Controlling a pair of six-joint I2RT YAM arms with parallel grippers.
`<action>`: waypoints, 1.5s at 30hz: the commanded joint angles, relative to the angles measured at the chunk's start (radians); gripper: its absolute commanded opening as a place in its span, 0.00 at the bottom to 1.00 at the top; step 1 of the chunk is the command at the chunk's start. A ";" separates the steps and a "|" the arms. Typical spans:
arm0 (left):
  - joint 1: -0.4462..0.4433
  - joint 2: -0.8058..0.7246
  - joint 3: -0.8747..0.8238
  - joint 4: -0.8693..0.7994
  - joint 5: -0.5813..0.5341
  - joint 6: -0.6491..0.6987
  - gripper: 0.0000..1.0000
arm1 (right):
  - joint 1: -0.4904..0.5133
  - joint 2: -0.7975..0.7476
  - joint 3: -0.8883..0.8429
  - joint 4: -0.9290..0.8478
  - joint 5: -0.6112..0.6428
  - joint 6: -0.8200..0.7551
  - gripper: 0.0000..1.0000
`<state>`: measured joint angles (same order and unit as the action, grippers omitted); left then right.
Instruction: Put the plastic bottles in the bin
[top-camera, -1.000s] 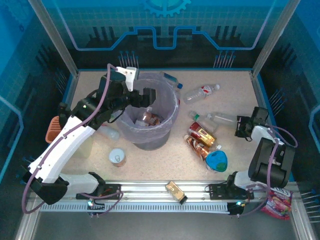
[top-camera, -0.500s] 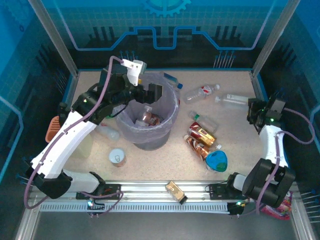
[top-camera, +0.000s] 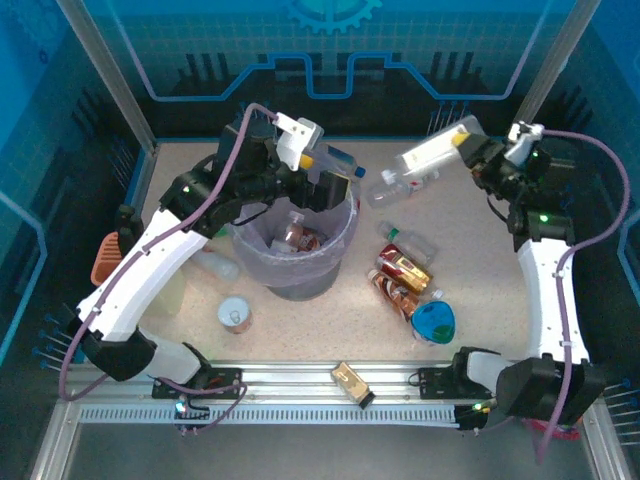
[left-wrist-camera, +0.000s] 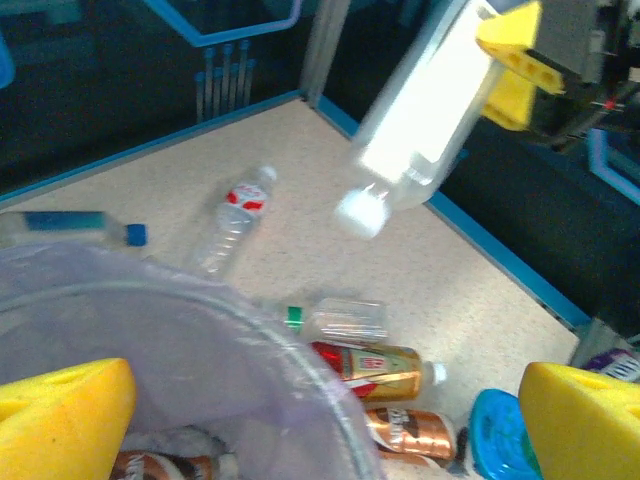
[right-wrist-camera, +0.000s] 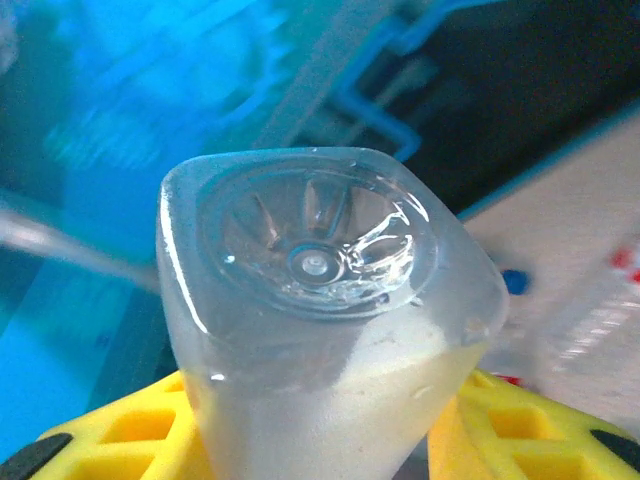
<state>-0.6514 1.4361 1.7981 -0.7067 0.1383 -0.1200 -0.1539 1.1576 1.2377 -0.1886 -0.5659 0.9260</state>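
No text is legible anywhere. Wrappers on the brown bottles (top-camera: 403, 267) and the red-labelled bottle (top-camera: 402, 186) are too blurred.

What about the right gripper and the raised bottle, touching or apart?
Touching. The right wrist view shows the bottle clamped between the right gripper's yellow fingers.

A clear whitish bottle (top-camera: 432, 152) is being held between the yellow pads (right-wrist-camera: 120, 435) of the right gripper (top-camera: 468, 150), with a red-labelled clear bottle (top-camera: 402, 186), brown red-gold bottles (top-camera: 403, 268) and a blue dish (top-camera: 433, 322) being shown below it, and a translucent grey-lavender bin (top-camera: 300, 275) beneath the yellow-fingered left gripper (top-camera: 322, 188).
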 joint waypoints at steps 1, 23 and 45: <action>-0.009 0.009 0.054 -0.008 0.081 0.028 0.99 | 0.128 -0.012 0.057 0.136 -0.105 -0.107 0.22; 0.027 -0.005 -0.015 0.101 0.244 -0.020 0.51 | 0.476 0.164 0.075 0.558 -0.353 -0.048 0.24; 0.087 0.053 -0.019 -0.324 -0.203 0.099 0.32 | 0.198 -0.017 -0.003 -0.070 -0.069 -0.389 1.00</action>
<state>-0.5659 1.4528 1.7836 -0.9058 0.0494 -0.0692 0.0689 1.1793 1.2377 0.0132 -0.7567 0.6731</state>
